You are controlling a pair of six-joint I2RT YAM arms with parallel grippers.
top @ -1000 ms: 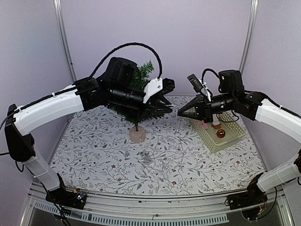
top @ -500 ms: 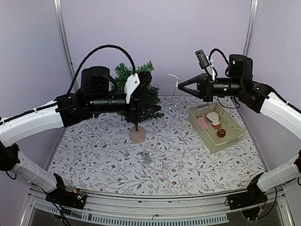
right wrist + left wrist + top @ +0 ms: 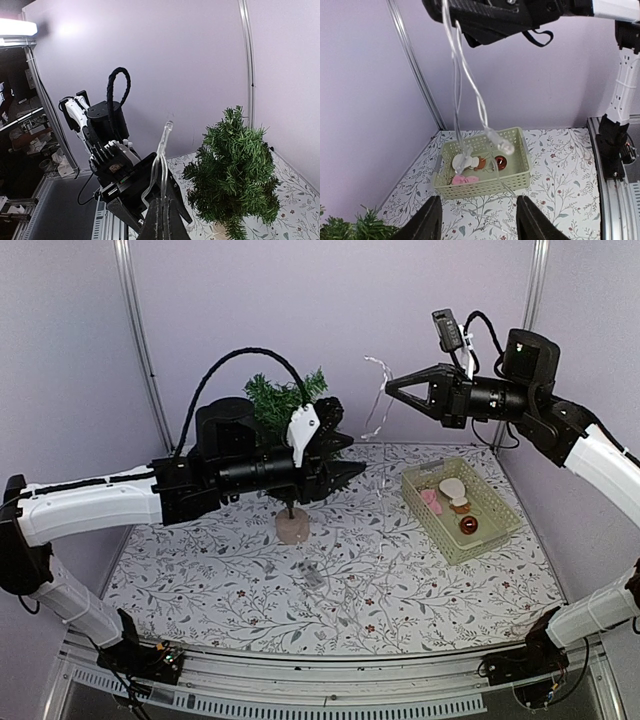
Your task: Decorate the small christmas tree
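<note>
1. Pressed together, the jaws of your right gripper (image 3: 390, 388) pinch a clear plastic cord (image 3: 378, 405). It is held high above the table, and its loops hang free in the air below the tips.
2. Your left gripper (image 3: 350, 455) has its jaws spread with nothing between them. It hovers just in front of the small christmas tree (image 3: 281, 400) and points toward the right gripper.
3. You see the tree upright at the back middle of the flower-patterned table (image 3: 380, 585). It stands on its pale pink base (image 3: 293, 528), and the left arm hides part of it.
4. On your right a pale green basket (image 3: 425, 515) sits well apart from the tree. Inside lie a pink, a white and a dark red ornament (image 3: 470, 526).
5. A small grey piece (image 3: 312, 575) lies on the cloth, near the base.
</note>
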